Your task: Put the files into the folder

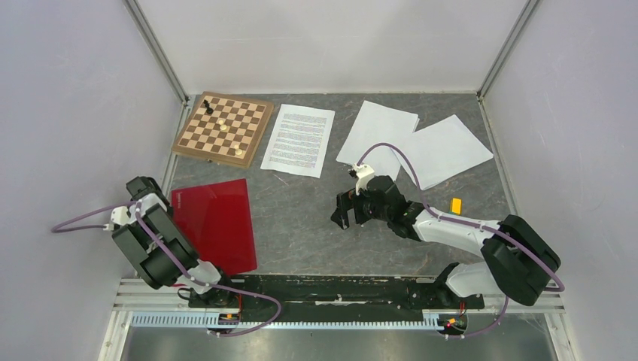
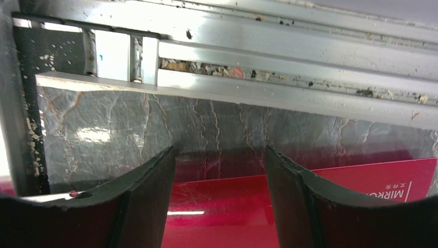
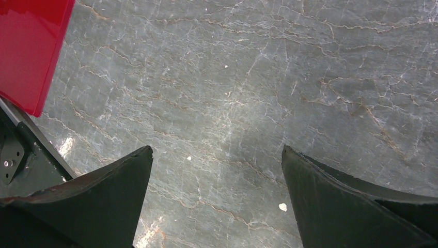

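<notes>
The red folder [image 1: 214, 222] lies closed and flat on the left of the table. My left gripper [image 1: 154, 197] is at the folder's left edge. In the left wrist view that gripper [image 2: 219, 152] is open, and the folder's [image 2: 222, 206] edge runs across the gap between its fingers. The files lie at the back: a printed sheet [image 1: 299, 140] and two blank white sheets [image 1: 378, 135] [image 1: 445, 150]. My right gripper [image 1: 342, 214] hangs open over bare table at mid-table. In its wrist view the right gripper [image 3: 217, 150] holds nothing, and a corner of the folder [image 3: 28, 46] shows at top left.
A brown-and-white chessboard [image 1: 223, 128] with a few pieces sits at the back left. A small yellow object [image 1: 455, 204] lies on the right. The metal frame rail [image 2: 289, 98] runs close to the left of my left gripper. Walls enclose the table on three sides.
</notes>
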